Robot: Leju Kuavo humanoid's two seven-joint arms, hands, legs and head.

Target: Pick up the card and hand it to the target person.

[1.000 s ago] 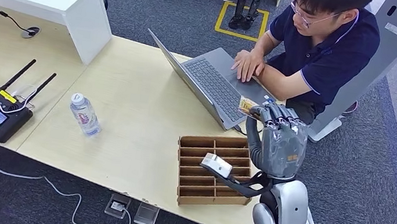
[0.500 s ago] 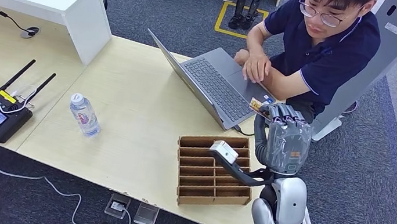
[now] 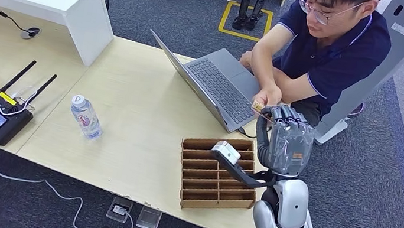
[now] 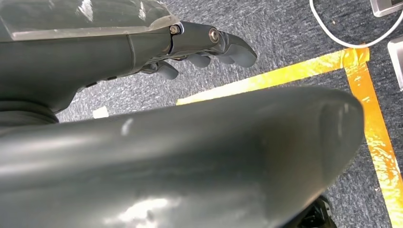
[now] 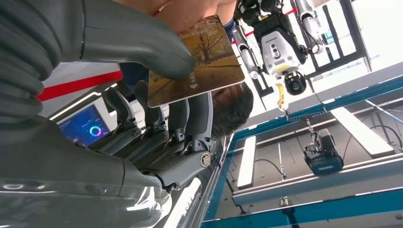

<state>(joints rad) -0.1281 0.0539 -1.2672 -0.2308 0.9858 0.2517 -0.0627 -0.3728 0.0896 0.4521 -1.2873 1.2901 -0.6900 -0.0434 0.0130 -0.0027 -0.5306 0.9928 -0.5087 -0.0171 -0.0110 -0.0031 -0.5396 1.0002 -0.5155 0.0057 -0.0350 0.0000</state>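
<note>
Right wrist view: card (image 5: 199, 61) face visible, brown with a tree picture, pinched between the thick thumb and darker fingers (image 5: 157, 118) of the right hand (image 5: 142, 95). Head view: same card (image 3: 258, 106) is a small sliver at the laptop (image 3: 215, 86) corner, above the tabletop (image 3: 140, 111) edge. The person's hand (image 3: 268, 95) has come off the keyboard and now touches the card. Right hand (image 3: 286, 138) stays raised, fingers up. Left hand (image 4: 204, 45) hangs over carpet, fingers loosely curled, holding nothing.
</note>
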